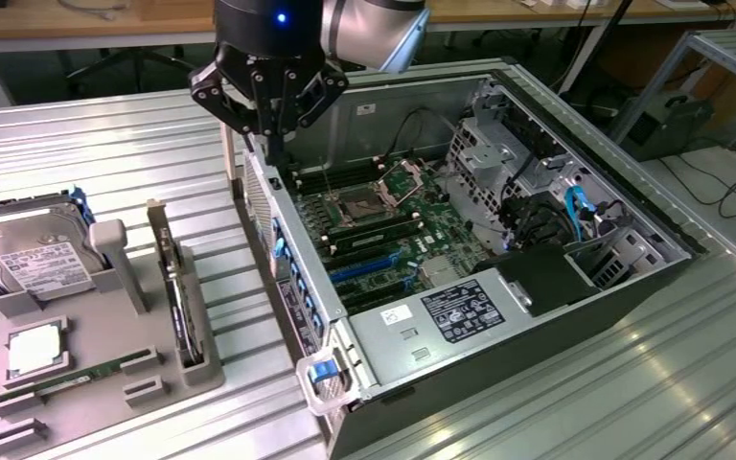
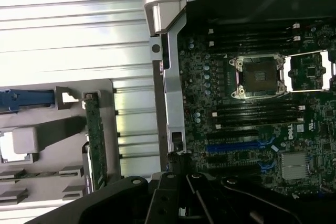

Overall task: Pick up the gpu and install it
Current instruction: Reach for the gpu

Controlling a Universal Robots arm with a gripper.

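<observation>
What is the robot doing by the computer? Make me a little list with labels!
gripper: shut, holding nothing, above the edge of the open computer case
gpu: standing on its edge in the gray tray, not yet picked up
also in tray: hard drive, memory stick
case: open, green board showing inside

Readable in the wrist view: "DELL" lettering, white and turned sideways, printed on the green motherboard between the long black memory slots and the square silver heatsink. Close beside it, a small white mark, not legible.

In the exterior view, lower centre of the frame: black label on the silver power supply cover, full of white print and symbols, too small to read. Just beside it, toward the exterior view's left, a white sticker, illegible. At the left edge of the frame: white label on the hard drive, lines of dark print, none readable.
</observation>
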